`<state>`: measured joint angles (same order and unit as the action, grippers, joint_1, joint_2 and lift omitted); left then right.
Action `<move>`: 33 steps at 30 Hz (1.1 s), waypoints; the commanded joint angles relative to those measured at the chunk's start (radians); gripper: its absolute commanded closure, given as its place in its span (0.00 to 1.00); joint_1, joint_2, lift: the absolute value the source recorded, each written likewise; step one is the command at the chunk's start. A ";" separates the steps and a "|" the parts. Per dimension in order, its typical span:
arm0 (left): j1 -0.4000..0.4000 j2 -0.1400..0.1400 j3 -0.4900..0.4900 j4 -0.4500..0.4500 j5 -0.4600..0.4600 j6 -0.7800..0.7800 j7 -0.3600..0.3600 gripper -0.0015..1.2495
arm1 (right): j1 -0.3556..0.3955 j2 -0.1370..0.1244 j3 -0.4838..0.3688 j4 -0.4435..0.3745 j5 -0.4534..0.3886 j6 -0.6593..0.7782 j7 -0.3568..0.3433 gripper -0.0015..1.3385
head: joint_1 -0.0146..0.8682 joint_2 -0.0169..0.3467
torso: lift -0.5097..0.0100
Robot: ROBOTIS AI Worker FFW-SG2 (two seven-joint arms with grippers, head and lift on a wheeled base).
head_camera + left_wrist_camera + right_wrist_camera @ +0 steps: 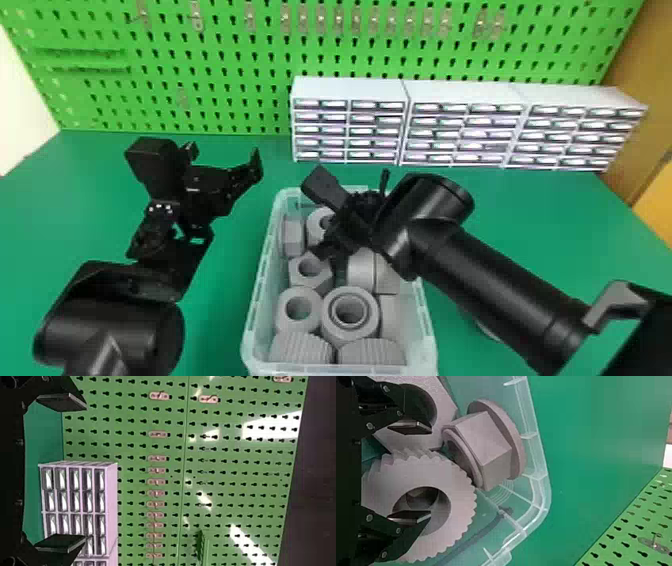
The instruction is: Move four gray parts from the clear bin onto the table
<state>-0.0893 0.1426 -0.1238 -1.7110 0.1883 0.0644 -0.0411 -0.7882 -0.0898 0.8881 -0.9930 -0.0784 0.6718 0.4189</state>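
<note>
The right gripper's (331,257) fingers (413,427) stand apart over a toothed gray ring (459,479) in the clear bin (429,345). That arm slants in from the right edge, wrist bent downward. A flanged gray nut (488,441) leans beside the ring, near a bin corner. More gray parts (300,307), rings and ridged pieces among them, crowd the bin toward the bench's (210,320) near edge. The left gripper (224,156) hangs left of the bin, open, facing the pegboard (222,490).
</note>
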 commanded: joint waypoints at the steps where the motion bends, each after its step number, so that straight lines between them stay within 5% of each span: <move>1: -0.001 0.000 0.000 0.002 0.002 0.000 0.000 0.09 | 0.003 -0.002 0.009 0.007 -0.008 -0.009 -0.002 0.38 | 0.79 0.12 | 0.89; 18: -0.003 0.000 -0.002 0.004 0.003 0.000 -0.003 0.09 | 0.014 -0.007 0.020 0.016 -0.008 -0.015 -0.008 0.42 | 0.79 0.12 | 0.89; 30: 0.002 0.000 0.001 0.004 0.005 0.000 -0.005 0.09 | 0.026 -0.008 0.032 -0.036 0.057 -0.014 -0.060 0.87 | 0.79 0.12 | 0.89; 33: 0.003 0.000 0.003 0.004 0.005 0.000 -0.005 0.09 | 0.034 -0.008 0.038 -0.056 0.078 -0.012 -0.077 0.90 | 0.79 0.12 | 0.89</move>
<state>-0.0879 0.1426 -0.1229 -1.7073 0.1931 0.0644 -0.0460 -0.7653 -0.0978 0.9202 -1.0215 -0.0308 0.6580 0.3552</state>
